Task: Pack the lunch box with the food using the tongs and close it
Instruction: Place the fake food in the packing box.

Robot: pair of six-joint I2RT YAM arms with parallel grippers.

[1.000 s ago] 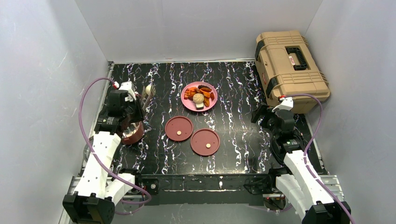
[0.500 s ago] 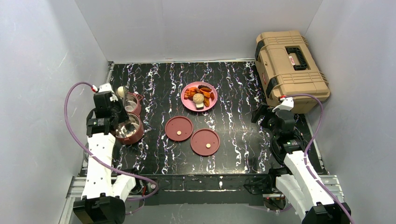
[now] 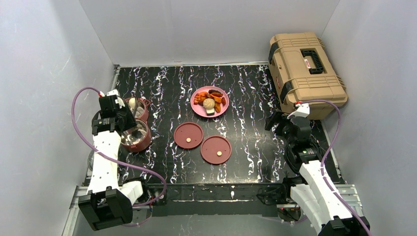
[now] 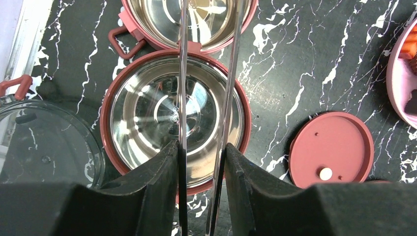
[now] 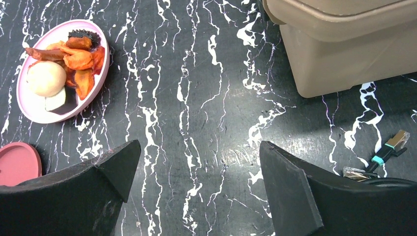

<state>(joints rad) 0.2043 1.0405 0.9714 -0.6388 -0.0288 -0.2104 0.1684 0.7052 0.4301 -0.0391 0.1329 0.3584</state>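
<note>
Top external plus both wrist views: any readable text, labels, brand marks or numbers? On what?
No text can be read in any view.
Tan toolbox: a small red-and-white label beside its dark handle, too small to read.
Nearer lunch box bowl: a faint mark at the centre of its steel bottom, too blurred to read.

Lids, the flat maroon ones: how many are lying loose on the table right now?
2. One lid lies just in front of the pink plate. The other lid is close beside it on the right, nearer the arms. None looks hidden.
</note>
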